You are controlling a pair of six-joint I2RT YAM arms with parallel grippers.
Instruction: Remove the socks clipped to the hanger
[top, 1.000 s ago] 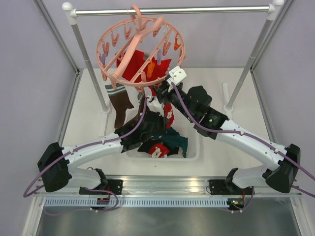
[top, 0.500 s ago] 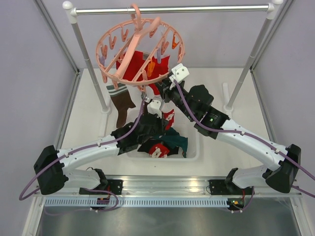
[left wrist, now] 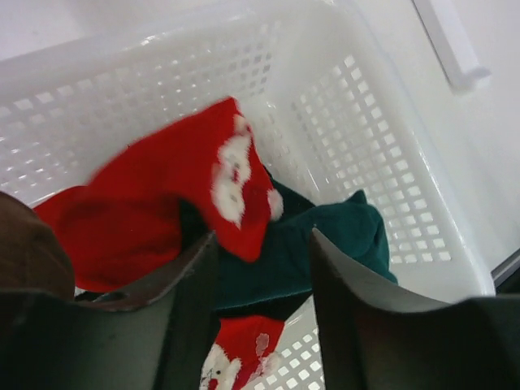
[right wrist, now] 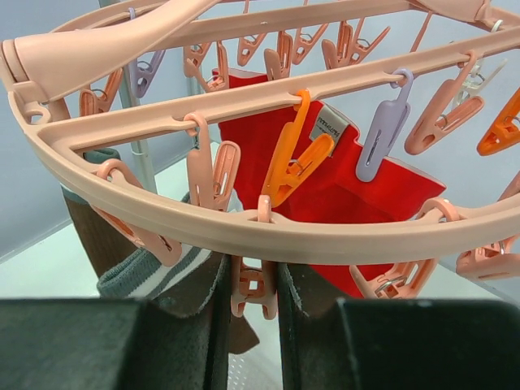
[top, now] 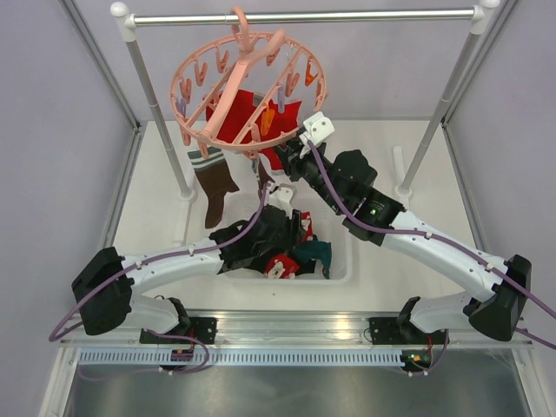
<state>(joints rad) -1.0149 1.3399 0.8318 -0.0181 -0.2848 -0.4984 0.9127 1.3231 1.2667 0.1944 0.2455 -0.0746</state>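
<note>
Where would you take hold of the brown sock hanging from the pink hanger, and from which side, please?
I'd grip the brown sock just under its striped cuff, coming from the near side: it hangs freely below the hanger at its near-left rim, so a downward pull should free it.

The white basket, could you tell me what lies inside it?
A red Santa sock overlaps a dark teal sock; another red sock peeks out below. Anything underneath is covered.

a robotics lab test cell: plain lilac panels (top: pixel 39 104) box in a white surface (top: pixel 152 200), and a cabled left arm (top: pixel 174 261) and right arm (top: pixel 434 243) are bolted to an aluminium extrusion (top: pixel 287 328) under a grey metal rail (top: pixel 347 16).
</note>
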